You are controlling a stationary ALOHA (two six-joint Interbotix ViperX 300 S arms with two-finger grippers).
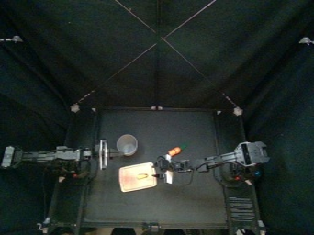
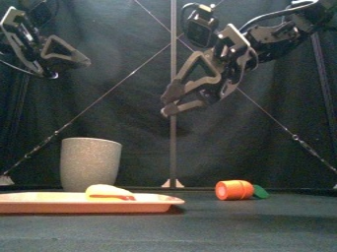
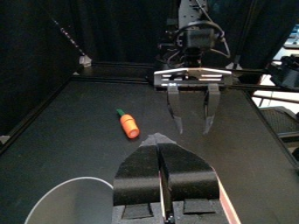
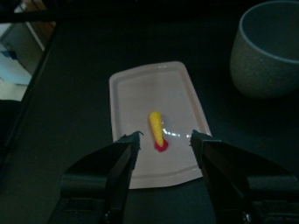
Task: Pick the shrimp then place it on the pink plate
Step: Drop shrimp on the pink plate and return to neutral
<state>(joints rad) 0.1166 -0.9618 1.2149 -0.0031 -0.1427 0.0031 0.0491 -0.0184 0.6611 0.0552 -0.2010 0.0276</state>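
Note:
The shrimp (image 4: 156, 131), a yellow toy with a pink end, lies flat on the pink plate (image 4: 135, 92). The front view shows the shrimp (image 2: 109, 193) on the plate (image 2: 39, 203) at the left. My right gripper (image 4: 162, 144) hangs open and empty above the plate's right edge, well clear of the plate; from the front the gripper (image 2: 179, 106) is high over the table. My left gripper (image 3: 163, 175) rests shut and empty at the table's left side (image 1: 102, 154).
A tall grey speckled cup (image 2: 91, 162) stands just behind the plate's left part. An orange carrot toy (image 2: 235, 189) with a green end lies to the right of the plate, also seen as the carrot (image 1: 175, 150) near the table's middle.

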